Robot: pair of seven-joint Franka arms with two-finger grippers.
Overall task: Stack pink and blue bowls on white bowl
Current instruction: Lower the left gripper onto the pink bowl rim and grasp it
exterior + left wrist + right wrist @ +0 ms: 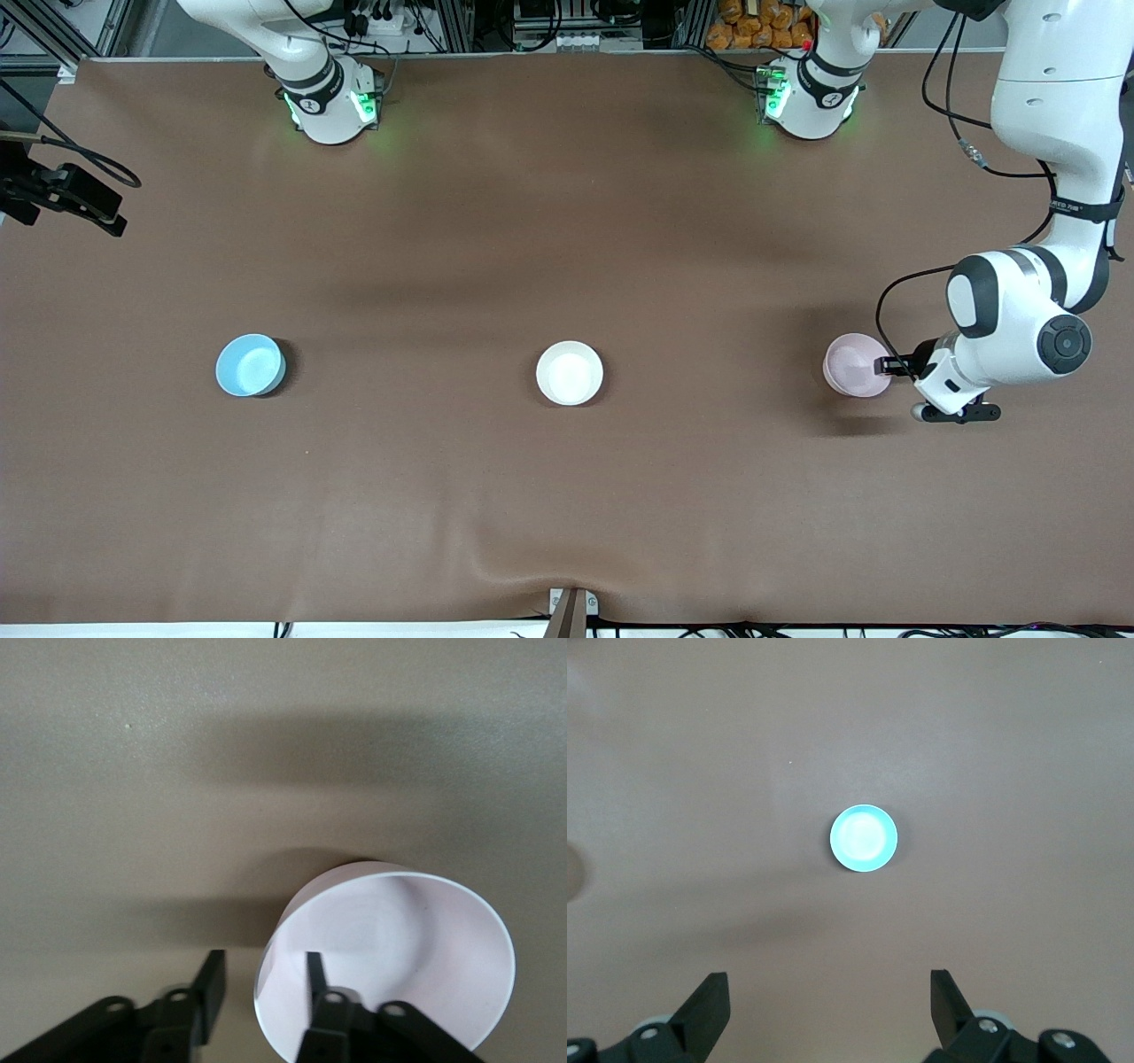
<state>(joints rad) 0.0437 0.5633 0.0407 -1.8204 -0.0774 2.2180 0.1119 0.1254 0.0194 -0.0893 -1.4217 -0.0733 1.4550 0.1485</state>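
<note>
Pink bowl (pixel 852 363): sits upright on the table (pixel 567 496), mouth up, toward the left arm's end; round, so no long axis to line up.
Left end effector (pixel 262 979): at the bowl's rim on the side away from the white bowl, one finger (pixel 314 976) inside the wall, the other (pixel 211 981) outside; the fingers straddle the wall with a gap left on the outer side, not yet clamped.
White bowl (pixel 570 373): upright mid-table, well apart from the pink one, toward the right arm's end from it; the carry would likely run that way.
Blue bowl (pixel 251 364): upright toward the right arm's end, about in row with the others.
Right end effector (pixel 830 1001): fingers wide apart, high over the blue bowl, holding nothing; the arm waits.
Nearer arm: left, by judgement, for the pink bowl.
</note>
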